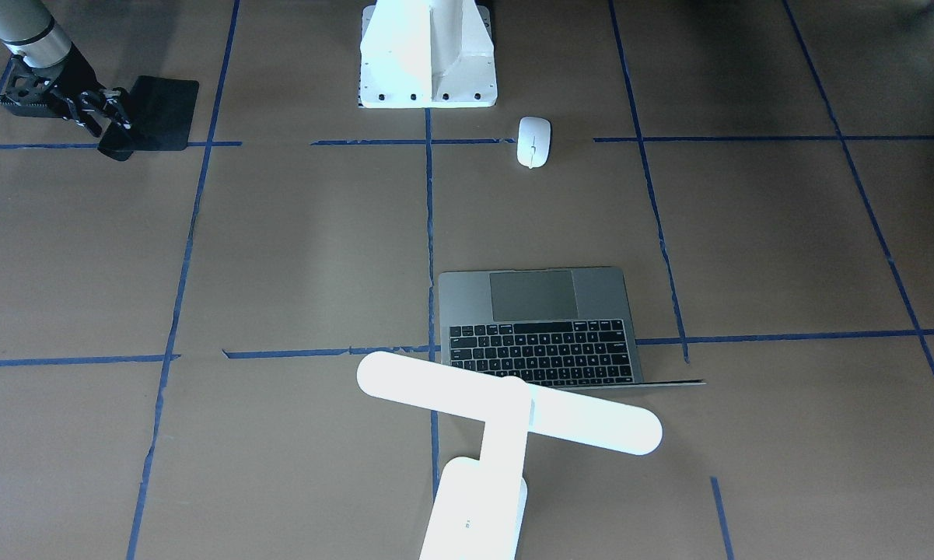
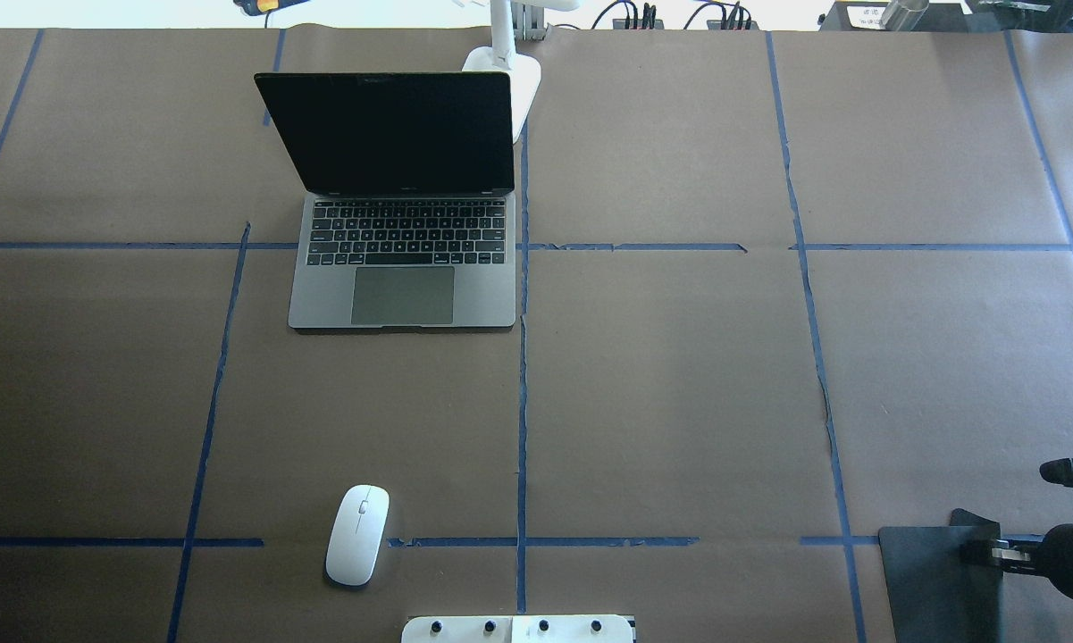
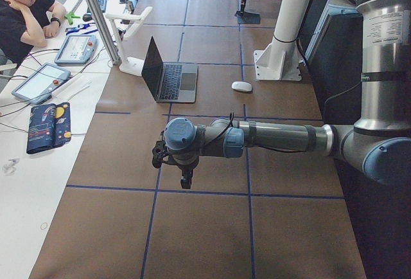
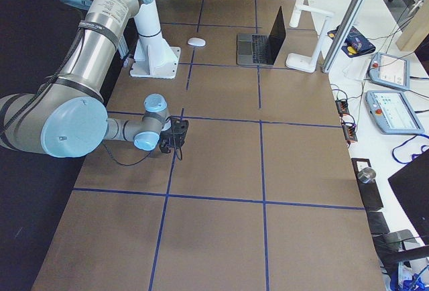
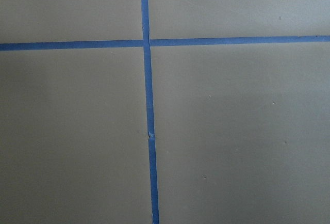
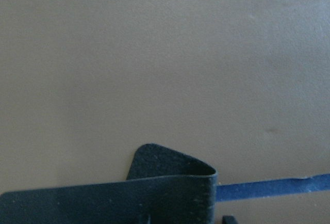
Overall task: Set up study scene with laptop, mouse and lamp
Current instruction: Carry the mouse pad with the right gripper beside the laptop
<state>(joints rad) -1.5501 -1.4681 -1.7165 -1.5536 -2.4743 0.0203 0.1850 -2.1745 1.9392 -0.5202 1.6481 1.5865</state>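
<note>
The laptop (image 1: 540, 327) stands open on the brown table, also in the overhead view (image 2: 402, 259). The white lamp (image 1: 505, 412) stands just behind it, its bar head over the screen edge. The white mouse (image 1: 533, 141) lies alone near the pedestal, also in the overhead view (image 2: 357, 534). My right gripper (image 1: 117, 128) is far from these, closing on the edge of a flat black mat (image 1: 163, 109) whose corner curls up (image 6: 170, 170). My left gripper (image 3: 186, 181) shows only in the exterior left view, hanging above bare table, and I cannot tell whether it is open.
The white bolted pedestal (image 1: 428, 54) stands at the robot's side of the table, next to the mouse. Blue tape lines (image 5: 149, 131) divide the brown table into squares. An operator sits at a side desk with tablets (image 3: 26, 9).
</note>
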